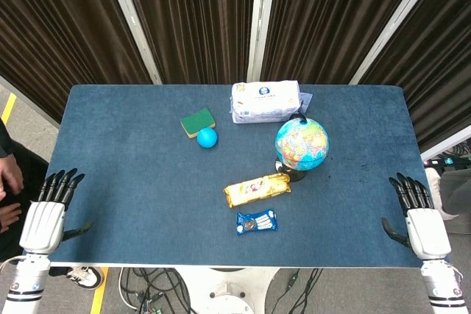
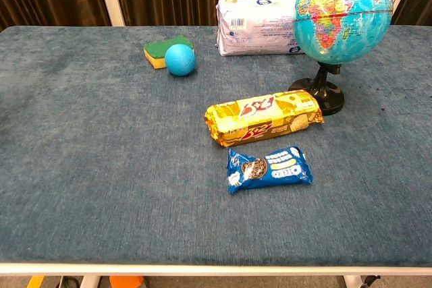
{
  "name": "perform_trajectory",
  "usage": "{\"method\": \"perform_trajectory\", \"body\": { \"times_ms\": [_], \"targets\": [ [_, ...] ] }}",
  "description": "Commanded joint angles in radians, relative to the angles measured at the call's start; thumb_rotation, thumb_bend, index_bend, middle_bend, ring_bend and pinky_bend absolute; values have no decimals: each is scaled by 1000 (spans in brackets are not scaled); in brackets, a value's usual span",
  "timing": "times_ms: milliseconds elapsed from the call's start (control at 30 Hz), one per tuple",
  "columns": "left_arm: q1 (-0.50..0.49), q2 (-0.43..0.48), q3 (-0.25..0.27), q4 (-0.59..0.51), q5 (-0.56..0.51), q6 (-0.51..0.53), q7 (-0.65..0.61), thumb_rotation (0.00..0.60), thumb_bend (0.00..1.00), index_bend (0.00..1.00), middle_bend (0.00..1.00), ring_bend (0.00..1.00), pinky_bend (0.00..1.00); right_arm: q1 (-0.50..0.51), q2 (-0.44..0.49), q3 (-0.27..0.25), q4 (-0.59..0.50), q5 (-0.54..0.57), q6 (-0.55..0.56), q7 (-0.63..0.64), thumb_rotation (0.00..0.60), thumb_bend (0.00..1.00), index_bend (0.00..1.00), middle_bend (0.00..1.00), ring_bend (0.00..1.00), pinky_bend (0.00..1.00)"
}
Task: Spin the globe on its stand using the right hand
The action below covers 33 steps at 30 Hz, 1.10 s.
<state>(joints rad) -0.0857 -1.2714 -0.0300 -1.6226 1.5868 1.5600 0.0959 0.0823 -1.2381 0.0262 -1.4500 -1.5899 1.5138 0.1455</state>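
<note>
A small blue globe (image 1: 302,144) (image 2: 343,10) stands upright on a black stand (image 2: 322,94) right of the table's middle. My right hand (image 1: 421,218) hovers above the table's front right edge, fingers spread and empty, well to the right of the globe. At the front left edge my left hand (image 1: 47,215) hovers with its fingers apart, holding nothing. The chest view shows neither hand.
A yellow biscuit pack (image 1: 257,190) (image 2: 264,117) lies just in front of the stand, a blue Oreo pack (image 1: 257,221) (image 2: 269,169) nearer me. Behind the globe sits a white tissue pack (image 1: 265,101) (image 2: 260,15). A blue ball (image 1: 207,137) (image 2: 179,59) and a green-yellow sponge (image 1: 197,121) (image 2: 159,51) lie left of centre.
</note>
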Motion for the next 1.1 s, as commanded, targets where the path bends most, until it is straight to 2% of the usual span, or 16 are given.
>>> {"method": "perform_trajectory", "body": {
  "times_ms": [33,367,667,900,1100],
  "targets": [
    [1,-3,2,3,0,1,-3,600,56,120,66,0,81,-1,3,0,-2,-1,2,-1,600,243,0,0,0,0],
    [-1,-6,-1,10,-4,-4,-9,600,56,120,66,0,81,12,4,1,-18,-13,-7,-16,600,243,0,0,0,0],
    [1,-24,8,23,-1,-10,-6,600,56,120,66,0,81,76,29,21,-113,-100,-13,-107,600,242,0,0,0,0],
    [-2,-24,6,34,-10,-18,-12,600,56,120,66,0,81,174,26,57,-218,-155,-93,-225,600,243,0,0,0,0],
    [3,-27,9,46,-19,-20,-25,600,56,120,66,0,81,258,6,83,-281,-146,-201,-304,600,243,0,0,0,0]
  ]
}}
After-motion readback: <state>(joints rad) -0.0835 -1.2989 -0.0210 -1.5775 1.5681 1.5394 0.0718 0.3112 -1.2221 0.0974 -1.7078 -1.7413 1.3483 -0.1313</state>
